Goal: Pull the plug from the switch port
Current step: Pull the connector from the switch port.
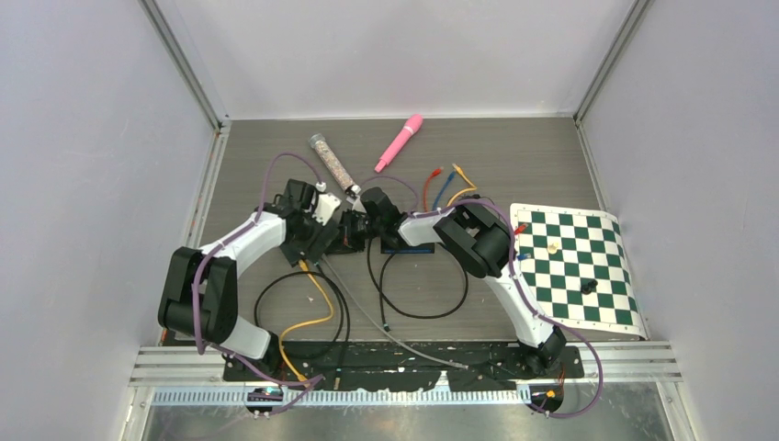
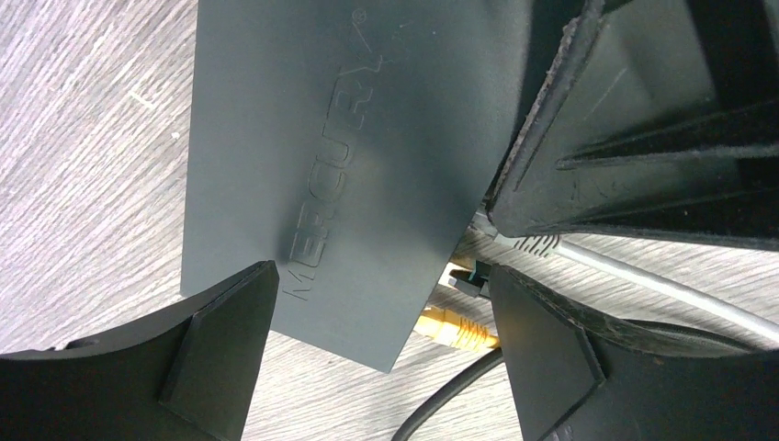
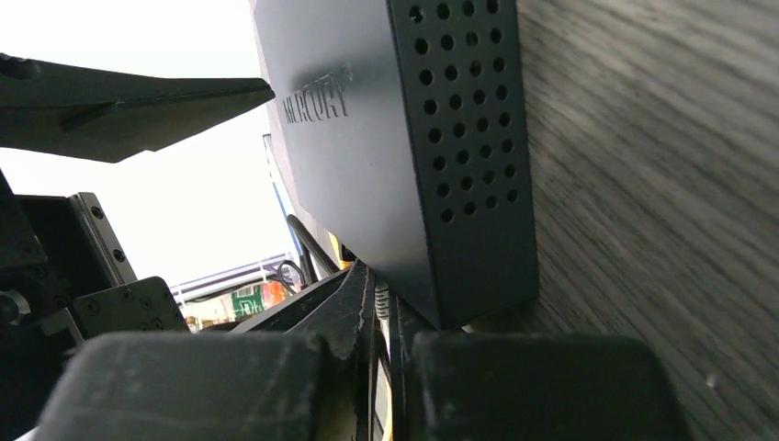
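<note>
**Both grippers at the switch, plugs in their ports**

Mid-table, between the two arms: a dark grey switch, flat on the wood-grain table, embossed lettering up. Along its port side, a yellow plug seated against the housing, with a black plug just beside it. Trailing away over the table, a grey cable and a black cable.

Left gripper, in from the left: spread wide, one finger at the switch's plain edge, the other just beside the plugs, nothing pinched.

Right gripper, in from the right: fingers pressed together, low at the switch's corner by the perforated end. Impossible to tell if pinching a plug or nothing. Grey cable's boot just under that gripper in the left wrist view.

At the right of the table, a green-and-white chessboard mat. Toward the far edge, a pink microphone and a clear tube.
</note>
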Controlling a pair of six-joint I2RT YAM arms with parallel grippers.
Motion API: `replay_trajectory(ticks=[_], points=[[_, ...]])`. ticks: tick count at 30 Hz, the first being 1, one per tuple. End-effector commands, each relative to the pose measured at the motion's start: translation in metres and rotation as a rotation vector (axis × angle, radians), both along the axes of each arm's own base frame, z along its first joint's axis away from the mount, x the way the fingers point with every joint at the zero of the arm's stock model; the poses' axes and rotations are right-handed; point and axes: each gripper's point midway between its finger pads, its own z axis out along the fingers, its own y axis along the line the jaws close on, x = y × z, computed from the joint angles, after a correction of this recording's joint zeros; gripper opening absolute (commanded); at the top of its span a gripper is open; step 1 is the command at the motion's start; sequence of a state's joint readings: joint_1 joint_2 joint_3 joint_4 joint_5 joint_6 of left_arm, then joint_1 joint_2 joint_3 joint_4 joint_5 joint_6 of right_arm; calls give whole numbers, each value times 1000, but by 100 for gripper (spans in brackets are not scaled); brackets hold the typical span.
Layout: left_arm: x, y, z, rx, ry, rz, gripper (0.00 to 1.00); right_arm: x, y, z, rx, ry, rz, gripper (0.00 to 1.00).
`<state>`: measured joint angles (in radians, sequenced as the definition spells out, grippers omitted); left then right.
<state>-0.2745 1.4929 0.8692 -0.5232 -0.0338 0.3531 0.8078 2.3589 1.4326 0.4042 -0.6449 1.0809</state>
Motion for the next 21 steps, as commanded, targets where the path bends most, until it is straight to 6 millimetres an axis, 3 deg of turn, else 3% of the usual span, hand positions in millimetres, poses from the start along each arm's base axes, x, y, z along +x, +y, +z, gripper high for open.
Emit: replay_trajectory(ticks=[1, 11, 15, 21], points=[[12, 0, 5, -11, -11, 65, 88, 3, -5, -3, -19, -39, -8, 5], [4, -9, 12, -75, 25, 31, 85, -2, -11, -3, -35, -74, 23, 6], [7, -19, 21, -146, -40, 1, 86, 7, -6, 5, -22, -88, 16, 29], [11, -7, 22, -100, -78, 25, 86, 13, -2, -3, -45, -91, 16, 38]])
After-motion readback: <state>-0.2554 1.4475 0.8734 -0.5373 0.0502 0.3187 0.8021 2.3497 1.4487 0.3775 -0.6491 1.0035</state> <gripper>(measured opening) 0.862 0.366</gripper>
